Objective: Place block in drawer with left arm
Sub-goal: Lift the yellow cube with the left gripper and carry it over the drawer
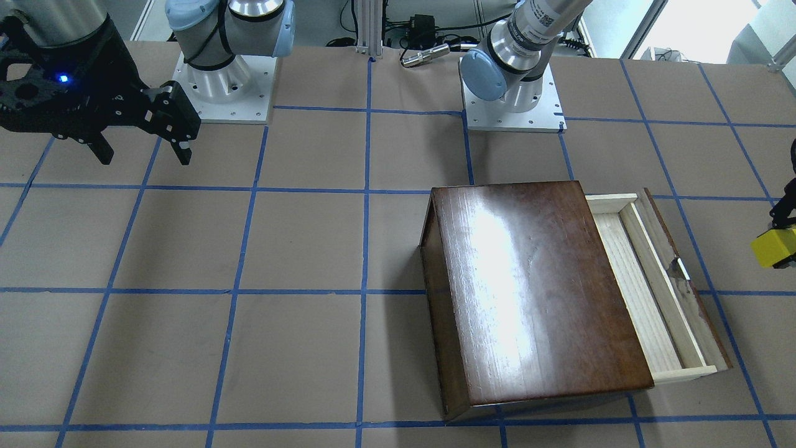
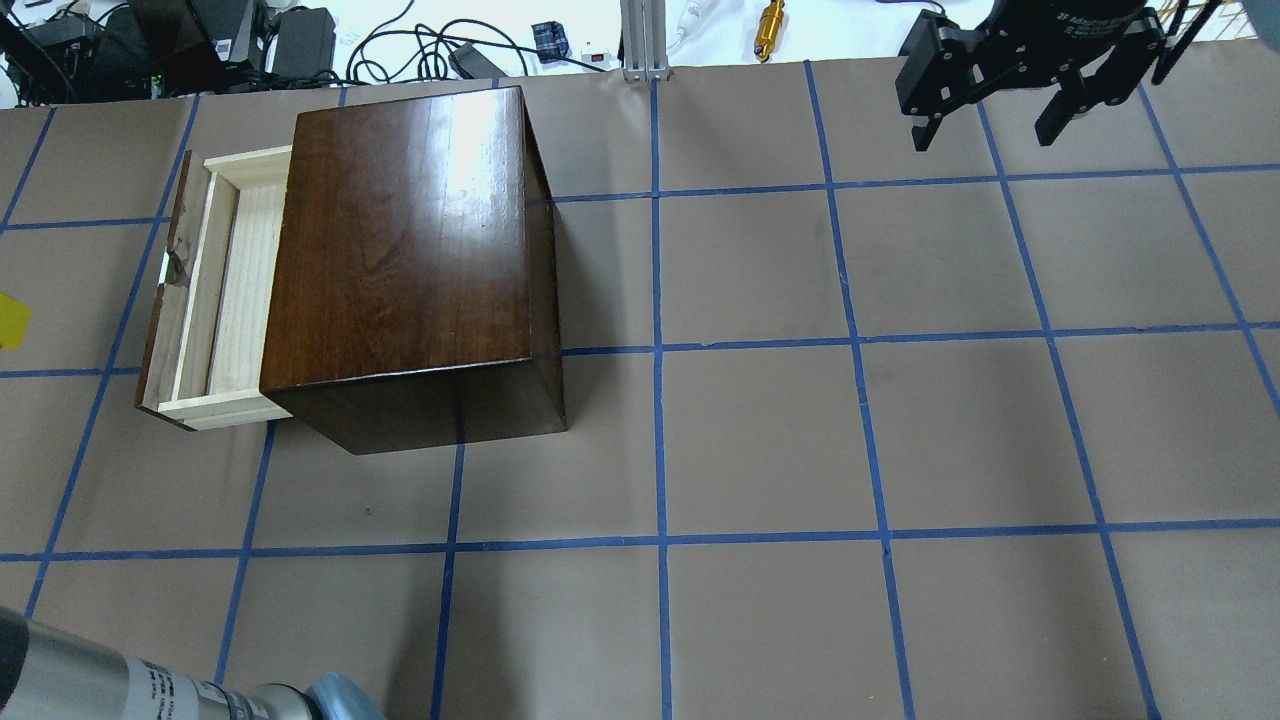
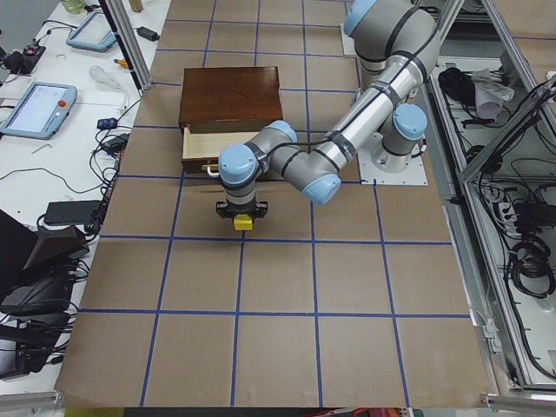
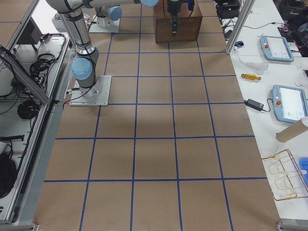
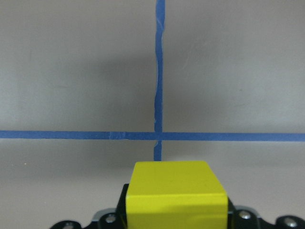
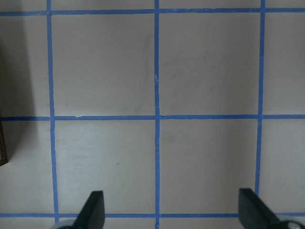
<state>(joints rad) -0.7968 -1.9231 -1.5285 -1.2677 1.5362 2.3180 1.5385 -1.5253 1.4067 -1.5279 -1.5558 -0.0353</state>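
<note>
1. The yellow block (image 1: 774, 247) is clamped in the left jaws, which are closed on two of its opposite sides. In the left wrist view it fills the bottom centre, with the black jaws on either side of it.
2. The block hangs over the tabletop (image 1: 298, 242), near a crossing of blue tape lines (image 5: 159, 135). It is out beyond the drawer's front panel and does not touch it.
3. The drawer (image 1: 634, 292) is pulled partway out of the cabinet (image 1: 535, 286), and its pale wood floor is showing.
4. The left arm (image 3: 287, 161) reaches past the cabinet's side and bends down to the block.
5. The right jaws are spread wide and hold nothing. They hang above the tabletop, well apart from the cabinet, towards the table's other end.
6. The tabletop is covered in brown paper marked into squares with blue tape.
</note>
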